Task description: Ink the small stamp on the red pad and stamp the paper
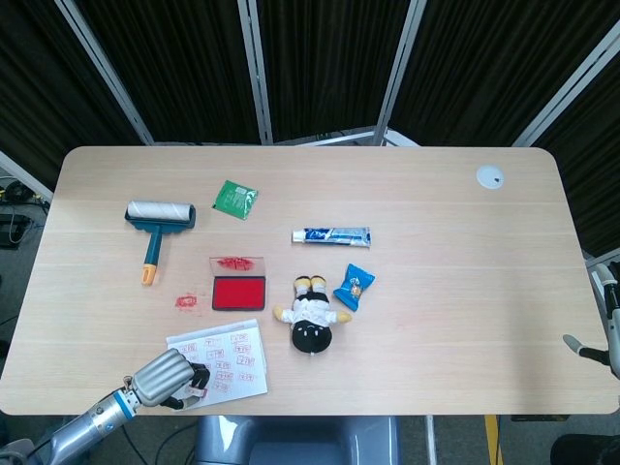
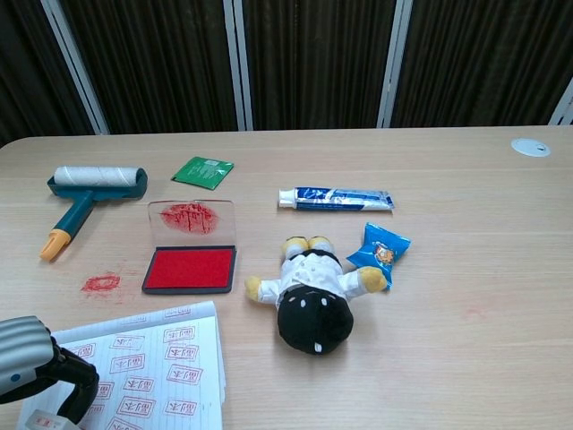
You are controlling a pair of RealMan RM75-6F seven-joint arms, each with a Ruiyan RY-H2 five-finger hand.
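The red ink pad [image 1: 238, 294] [image 2: 190, 269] lies open left of the table's middle, its clear lid [image 1: 236, 263] smeared with red. The paper [image 1: 228, 358] [image 2: 152, 367], covered with several red stamp marks, lies at the front left edge. My left hand [image 1: 165, 378] [image 2: 31, 358] is over the paper's near left corner, fingers curled around the small stamp [image 1: 199, 380] [image 2: 55, 419], whose lower end is above the sheet. Only part of my right hand [image 1: 584, 347] shows at the right edge of the head view, its open fingers reaching in over the table's edge.
A lint roller [image 1: 158, 221] and a green packet [image 1: 234, 199] lie at the back left. A toothpaste tube [image 1: 331, 234], a blue snack packet [image 1: 354, 287] and a plush doll [image 1: 311, 318] sit mid-table. A red ink smear [image 1: 185, 301] marks the wood beside the pad.
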